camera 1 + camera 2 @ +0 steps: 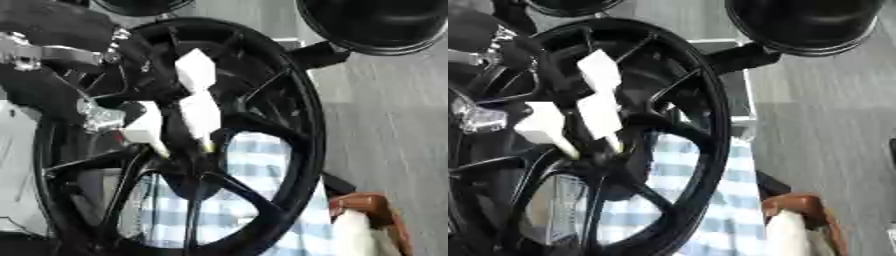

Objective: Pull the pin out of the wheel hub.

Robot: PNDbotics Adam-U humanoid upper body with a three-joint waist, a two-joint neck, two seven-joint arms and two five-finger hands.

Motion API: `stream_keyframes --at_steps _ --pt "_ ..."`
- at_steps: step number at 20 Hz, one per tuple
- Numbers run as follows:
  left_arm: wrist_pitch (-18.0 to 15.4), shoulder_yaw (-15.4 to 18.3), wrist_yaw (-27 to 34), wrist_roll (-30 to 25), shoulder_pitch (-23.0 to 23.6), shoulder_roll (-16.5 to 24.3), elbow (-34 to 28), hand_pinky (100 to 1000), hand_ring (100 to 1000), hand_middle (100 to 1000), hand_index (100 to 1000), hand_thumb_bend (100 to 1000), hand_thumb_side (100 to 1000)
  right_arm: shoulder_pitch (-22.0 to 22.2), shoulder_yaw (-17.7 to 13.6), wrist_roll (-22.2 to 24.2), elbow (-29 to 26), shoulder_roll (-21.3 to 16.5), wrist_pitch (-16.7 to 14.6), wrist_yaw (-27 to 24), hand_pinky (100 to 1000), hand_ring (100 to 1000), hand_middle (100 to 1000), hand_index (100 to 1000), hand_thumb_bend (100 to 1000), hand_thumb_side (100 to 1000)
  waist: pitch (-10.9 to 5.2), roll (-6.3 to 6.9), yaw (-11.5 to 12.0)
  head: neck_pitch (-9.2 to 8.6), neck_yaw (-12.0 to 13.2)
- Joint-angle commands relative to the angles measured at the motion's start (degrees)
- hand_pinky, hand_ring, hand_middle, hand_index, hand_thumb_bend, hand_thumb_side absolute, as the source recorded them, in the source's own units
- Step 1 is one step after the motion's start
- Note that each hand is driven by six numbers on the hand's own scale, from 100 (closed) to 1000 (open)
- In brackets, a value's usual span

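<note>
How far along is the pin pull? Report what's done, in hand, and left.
Done: nothing shows as pulled free. In hand: the left hand is in among the spokes of the wheel, at its hub. Left: drawing the pin out; I cannot make out the pin itself.

Left arm (44,55) enters from the upper left, black with silver joints, reaching down and to the right. Left hand (179,112) at the middle of the view, white-tipped fingers (199,112) pointing downward and drawn close beside the thumb (144,127), closed in a pinch on something small, too blurred to make out. Right hand outside both views.
</note>
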Motion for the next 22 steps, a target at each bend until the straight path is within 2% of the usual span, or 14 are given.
stream_keyframes --at_steps 1,4,11,16,17,20,22 --pt "-0.40 1.54 -0.37 0.84 0.05 2.29 -0.26 822 785 772 928 100 957 -0.25 -0.12 -0.03 -0.72 -0.27 0.19 0.00 712 519 427 748 100 616 -0.78 -0.07 -0.05 0.30 -0.59" --pt "-0.97 2.16 -0.50 1.20 1.04 2.64 -0.26 826 789 776 930 100 873 -0.28 -0.16 -0.09 -0.72 -0.14 0.27 0.00 712 519 427 748 100 617 -0.69 -0.09 -0.12 0.30 -0.67" --pt "-1.57 2.77 -0.40 1.56 1.77 2.99 -0.26 826 788 776 929 100 862 -0.35 -0.18 -0.12 -0.72 -0.19 0.29 -0.01 712 519 427 748 100 617 -0.64 -0.09 -0.11 0.30 -0.67" --pt "-0.58 2.00 -2.85 -1.13 3.34 3.79 -0.26 820 789 748 907 416 858 -0.45 -0.12 0.00 -0.72 -0.02 0.50 -0.25 711 519 427 748 100 621 -0.71 0.08 -0.15 0.30 -1.23" --pt "-0.51 1.95 -3.58 -1.38 3.34 3.78 -0.26 821 789 748 907 455 861 -0.44 -0.13 0.01 -0.72 0.02 0.53 -0.28 710 518 426 748 100 622 -0.73 0.09 -0.16 0.30 -1.08" --pt "-0.11 1.53 -5.53 -1.23 3.85 3.89 -0.26 822 791 746 905 514 859 -0.35 -0.18 -0.02 -0.72 0.23 0.67 -0.37 710 518 426 748 100 624 -0.78 0.09 -0.19 0.30 -0.71" --pt "0.37 0.92 -6.38 -1.00 4.33 3.94 -0.26 817 787 741 905 523 884 -0.33 -0.17 0.01 -0.72 0.38 0.78 -0.48 709 518 426 748 100 625 -0.80 0.08 -0.23 0.30 -0.48"
